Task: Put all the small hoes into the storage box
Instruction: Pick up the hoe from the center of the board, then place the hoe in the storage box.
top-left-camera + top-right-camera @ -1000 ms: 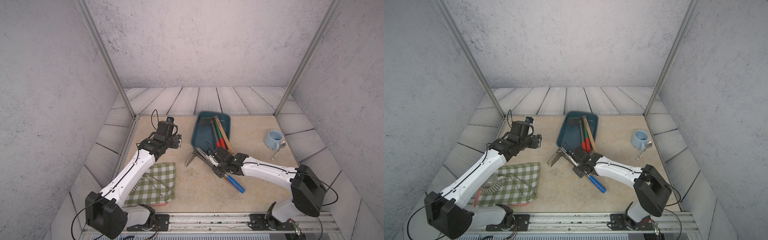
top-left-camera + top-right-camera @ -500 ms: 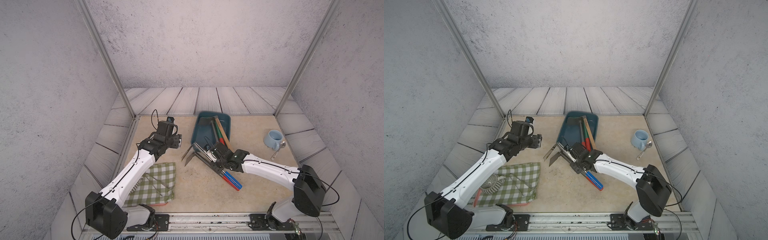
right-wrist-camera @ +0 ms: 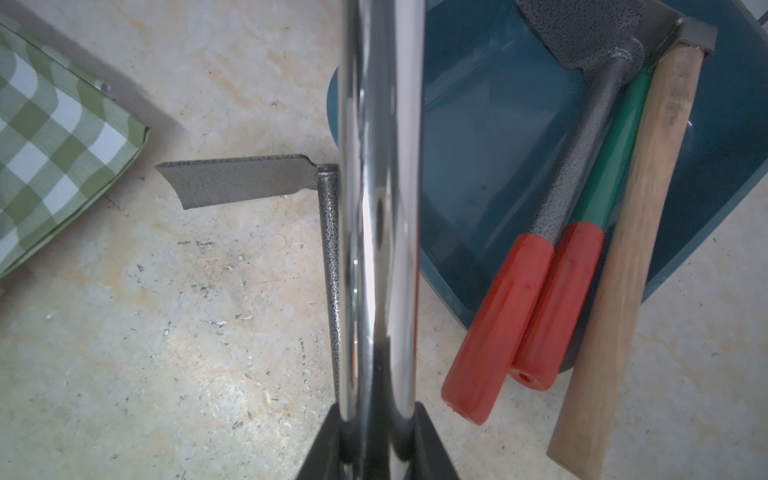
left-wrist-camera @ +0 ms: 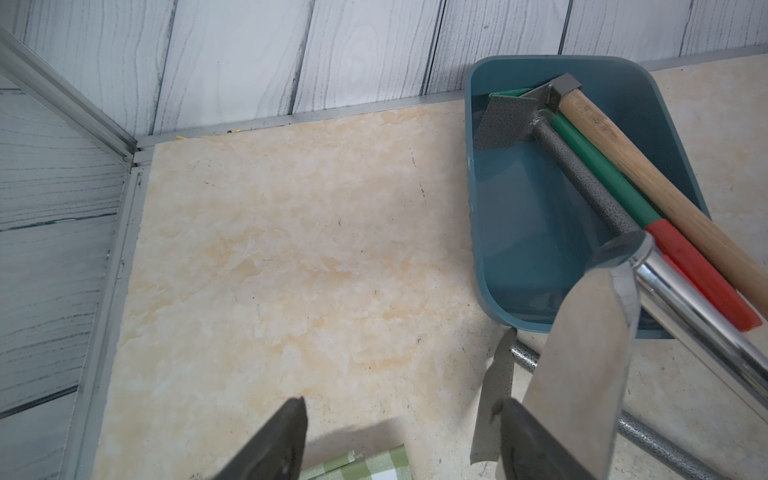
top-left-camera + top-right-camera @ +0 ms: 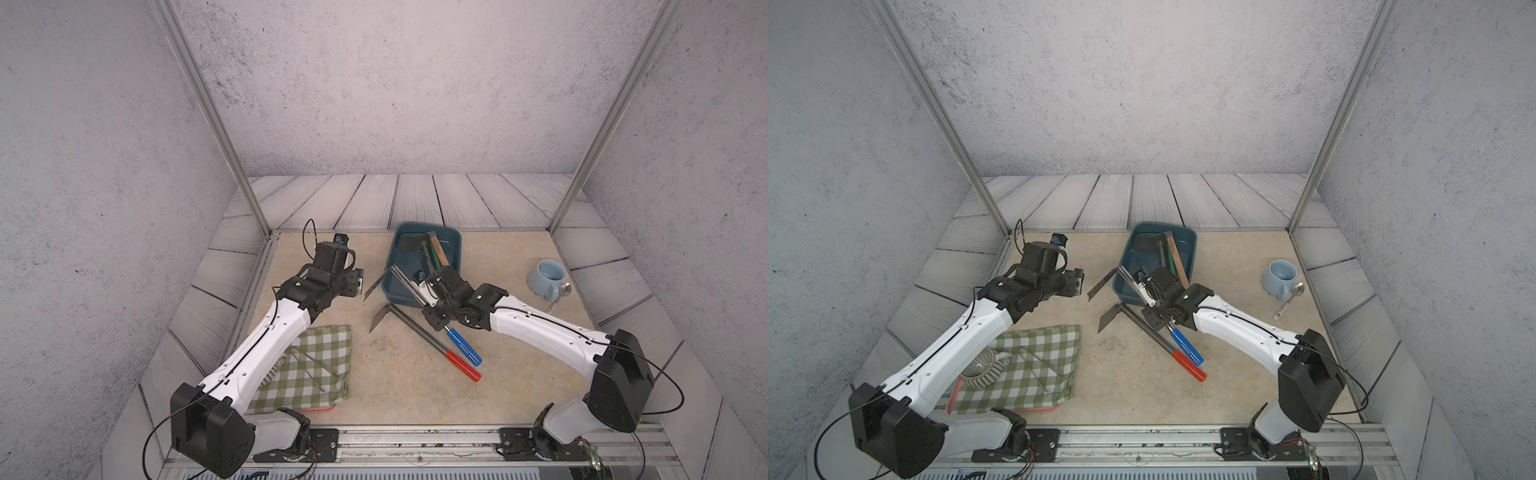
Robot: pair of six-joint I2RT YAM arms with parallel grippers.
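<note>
The right tool (image 5: 424,293) was clamped tight on the chrome shaft of the small hoe (image 5: 405,282), holding it up off the bench (image 5: 395,386). The shaft slanted across the near left corner of the storage box (image 5: 453,249). Its blade hung outside the box wall and its blue grip trailed behind the tool. The left tool (image 4: 399,440) had its jaws standing apart with nothing between them. One finger (image 4: 523,436) was just beside the blade, but I couldn't tell whether they touched. A speckled grey hoe with a red grip (image 5: 419,332) lay flat on the bench below. Inside the box rested three more tools side by side, their handles jutting over its near rim.
</note>
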